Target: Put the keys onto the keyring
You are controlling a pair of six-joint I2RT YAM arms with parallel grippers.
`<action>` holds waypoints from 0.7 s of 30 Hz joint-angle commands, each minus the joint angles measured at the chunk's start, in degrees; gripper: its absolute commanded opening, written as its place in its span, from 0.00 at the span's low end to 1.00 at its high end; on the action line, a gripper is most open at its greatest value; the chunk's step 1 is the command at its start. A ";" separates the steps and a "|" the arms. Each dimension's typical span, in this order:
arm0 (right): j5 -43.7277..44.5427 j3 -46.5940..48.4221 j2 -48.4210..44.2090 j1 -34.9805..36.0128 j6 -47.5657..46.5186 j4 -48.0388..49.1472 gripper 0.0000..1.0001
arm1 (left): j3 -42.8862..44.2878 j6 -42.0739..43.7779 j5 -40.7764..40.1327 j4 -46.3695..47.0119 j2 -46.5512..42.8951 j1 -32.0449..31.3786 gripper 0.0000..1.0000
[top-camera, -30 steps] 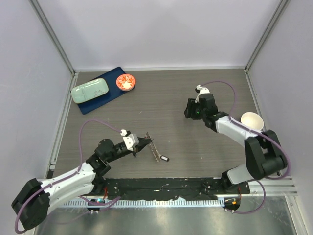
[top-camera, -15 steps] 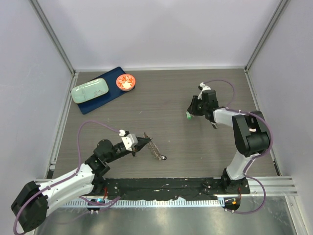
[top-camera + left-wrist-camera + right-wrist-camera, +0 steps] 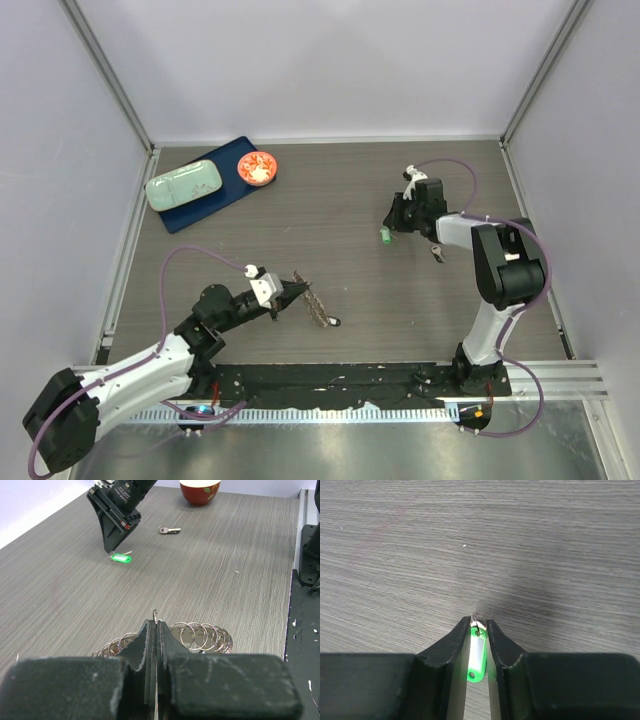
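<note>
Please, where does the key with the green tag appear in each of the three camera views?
Top external: the green-tagged key lies right of centre, at the tips of the right gripper.
Left wrist: the key is in the upper left, beyond the keyring.
Right wrist: the key is at bottom centre, between the fingers.
Shared landmark: the right gripper, which stands at the key in every view.

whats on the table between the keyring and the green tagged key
Nothing: in the left wrist view the table is bare from the keyring to the green-tagged key; the top view agrees.
</note>
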 commanded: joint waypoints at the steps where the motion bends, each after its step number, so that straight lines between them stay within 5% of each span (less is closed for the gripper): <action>1: -1.88 2.67 1.02 -0.19 -1.39 0.37 0.24 | 0.91 0.89 -0.37 2.97 -0.42 -0.18 0.00; 11: -3.91 3.03 0.94 -0.11 -3.06 -1.04 0.01 | 0.82 0.97 -0.19 2.79 -0.95 -0.18 0.00; 21: -5.93 -1.89 -13.90 3.84 -9.02 -3.93 0.01 | 1.53 2.20 4.20 4.20 -0.34 -0.18 0.00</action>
